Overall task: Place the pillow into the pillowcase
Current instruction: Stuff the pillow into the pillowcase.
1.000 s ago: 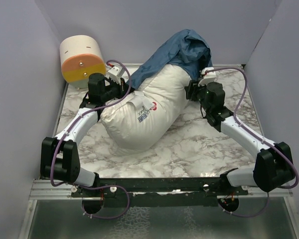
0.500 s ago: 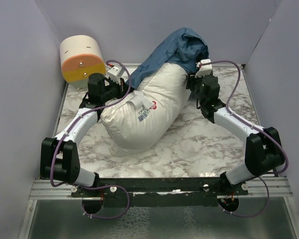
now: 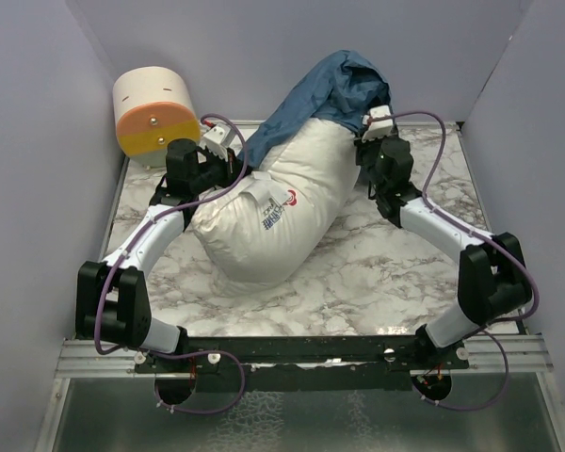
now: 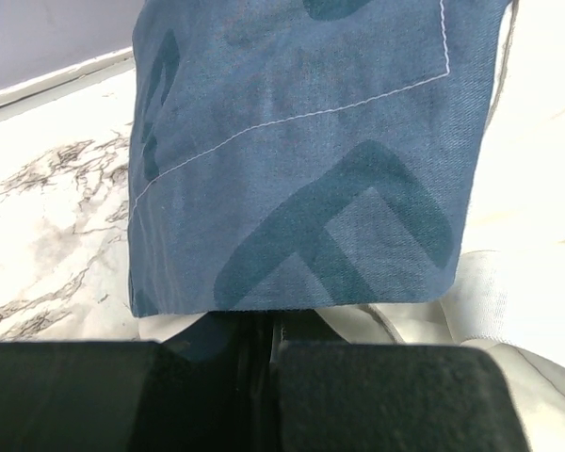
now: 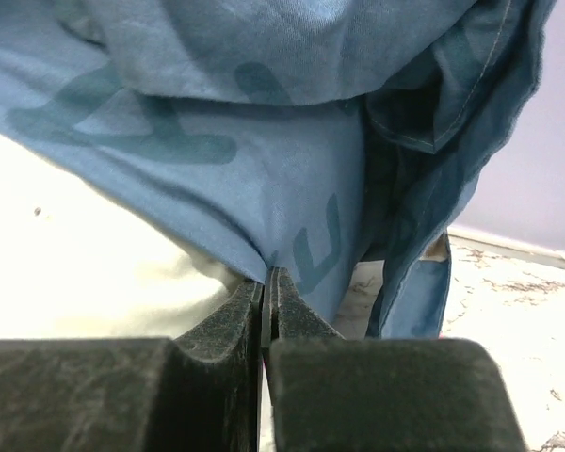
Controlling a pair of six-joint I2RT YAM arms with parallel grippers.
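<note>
Top external: pillow (image 3: 254, 247) lengthwise diagonal, near-left to far-right, into pillowcase (image 3: 330, 94).

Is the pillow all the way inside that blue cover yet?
Only partly: the pillowcase covers its far end; most of the pillow lies bare.

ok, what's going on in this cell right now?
Two arms are fitting a dark blue thin fabric pillowcase over a plump white rectangular pillow on the marble-patterned table. Only the pillow's far end is inside the case; most of it lies bare, toward the arm bases. The left gripper is shut on the pillowcase's edge at the pillow's left side. The right gripper is shut, pinching the blue fabric on the right side.
</note>
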